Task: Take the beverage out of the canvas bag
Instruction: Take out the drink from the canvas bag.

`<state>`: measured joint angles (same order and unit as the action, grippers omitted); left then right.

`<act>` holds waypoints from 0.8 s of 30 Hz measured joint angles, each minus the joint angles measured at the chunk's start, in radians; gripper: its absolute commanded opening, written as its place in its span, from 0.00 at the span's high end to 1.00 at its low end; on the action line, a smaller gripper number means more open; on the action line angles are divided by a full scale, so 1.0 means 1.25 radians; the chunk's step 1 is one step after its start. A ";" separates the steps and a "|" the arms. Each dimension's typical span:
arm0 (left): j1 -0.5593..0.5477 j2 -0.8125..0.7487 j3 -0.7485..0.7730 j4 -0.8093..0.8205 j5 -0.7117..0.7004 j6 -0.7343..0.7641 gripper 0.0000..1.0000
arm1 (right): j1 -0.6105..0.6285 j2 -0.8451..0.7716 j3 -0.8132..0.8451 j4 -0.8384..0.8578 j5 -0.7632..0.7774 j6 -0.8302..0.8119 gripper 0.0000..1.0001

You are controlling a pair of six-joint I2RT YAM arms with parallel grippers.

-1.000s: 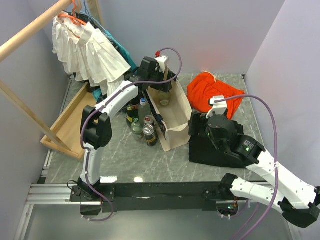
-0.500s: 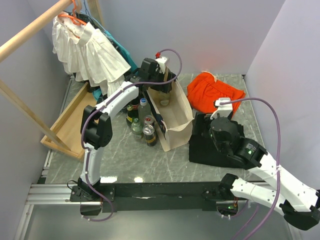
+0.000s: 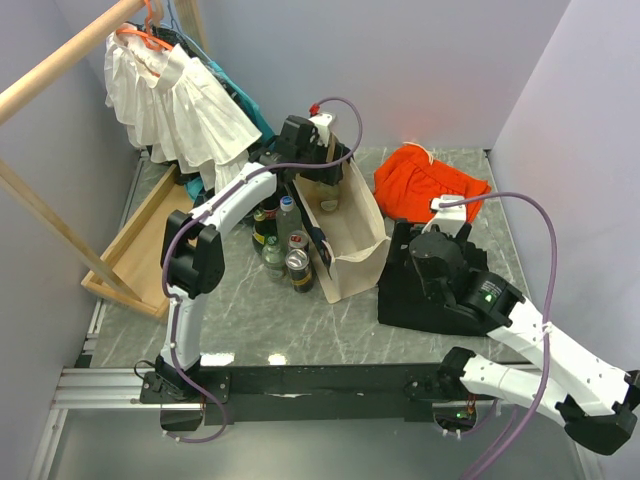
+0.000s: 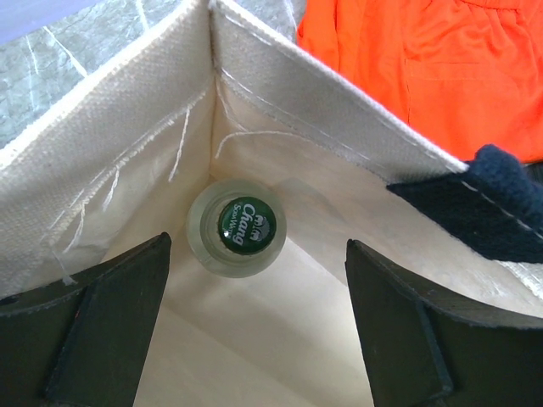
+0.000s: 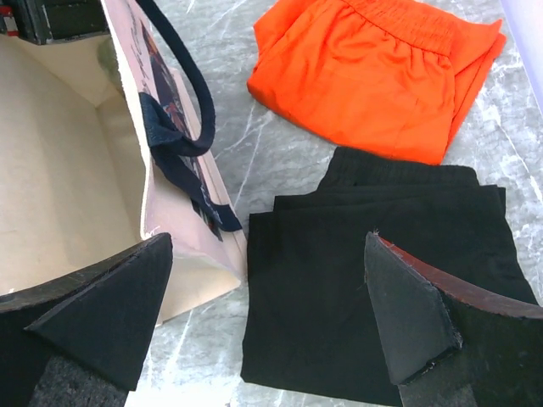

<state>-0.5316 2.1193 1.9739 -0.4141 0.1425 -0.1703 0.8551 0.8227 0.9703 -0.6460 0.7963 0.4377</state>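
hovering my left claw (image 4: 256, 254), wide open and empty, above the canvas bag (image 4: 127, 127); the beverage (image 4: 237, 227) is standing in its far corner. next, i reckon, it's calling for lowering astride the neck, then closing.

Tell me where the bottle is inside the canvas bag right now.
In the left wrist view, the green-capped bottle stands upright in a corner of the canvas bag, below the open left gripper.
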 measured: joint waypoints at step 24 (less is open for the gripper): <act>0.005 0.041 0.001 0.029 0.004 -0.018 0.24 | 0.000 -0.112 -0.039 0.056 0.001 -0.025 0.00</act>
<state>-0.5259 2.1708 1.9751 -0.3779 0.1478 -0.1928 0.8551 0.6823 0.9211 -0.5766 0.7975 0.4065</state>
